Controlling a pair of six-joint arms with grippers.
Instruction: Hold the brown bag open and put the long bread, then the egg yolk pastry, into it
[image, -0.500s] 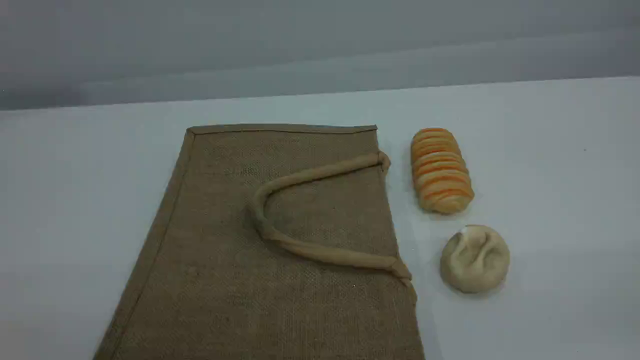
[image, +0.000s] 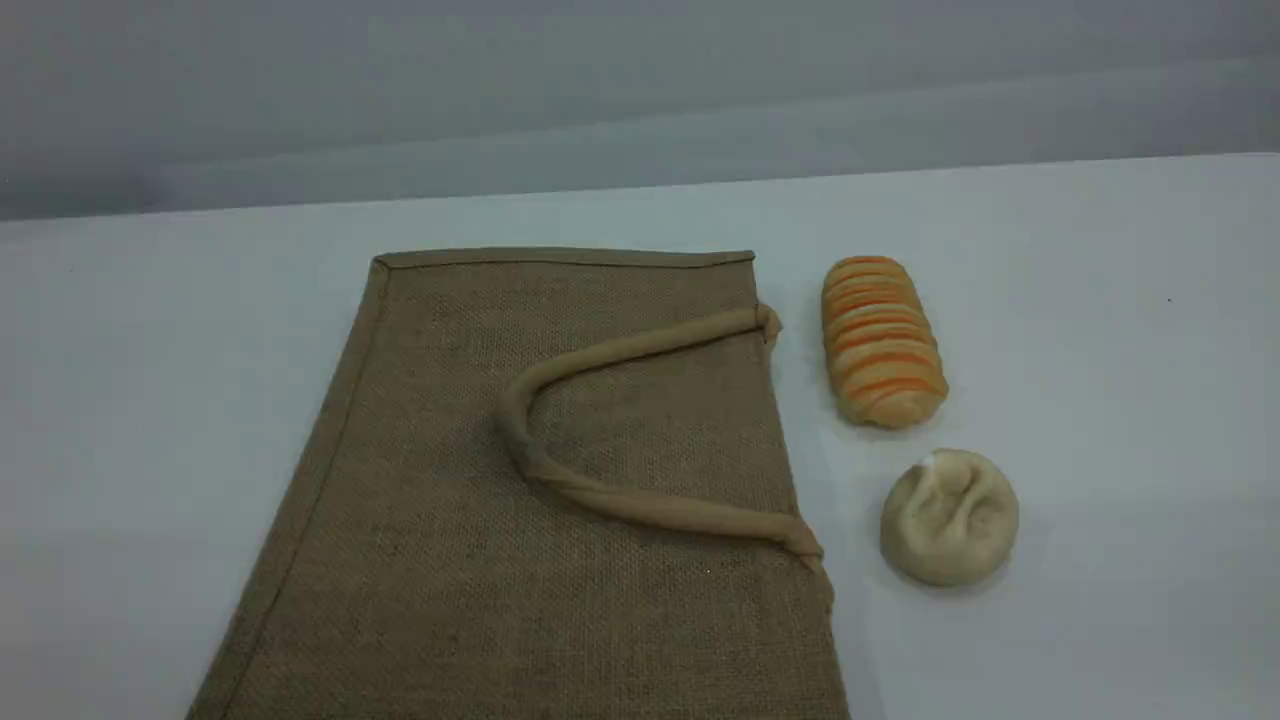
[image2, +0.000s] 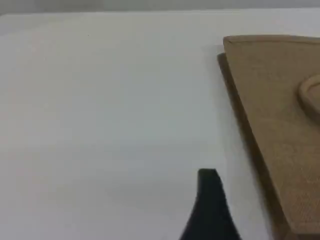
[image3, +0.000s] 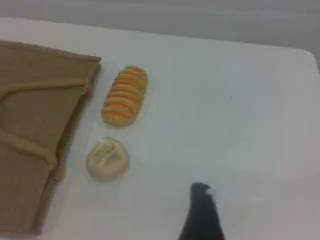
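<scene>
The brown bag (image: 560, 480) lies flat on the white table, its mouth edge to the right and one beige loop handle (image: 520, 420) resting on top. Right of the mouth lies the long bread (image: 882, 342), striped yellow and orange. The round, pale egg yolk pastry (image: 950, 516) sits just in front of it. Neither arm shows in the scene view. In the left wrist view one dark fingertip (image2: 209, 185) hangs over bare table left of the brown bag (image2: 280, 115). In the right wrist view one dark fingertip (image3: 201, 197) hovers right of the egg yolk pastry (image3: 107, 158) and the long bread (image3: 125, 96). Nothing is held.
The white table (image: 1100, 350) ends at a far edge against a grey wall. Bare surface lies to the left of the bag and to the right of the two breads.
</scene>
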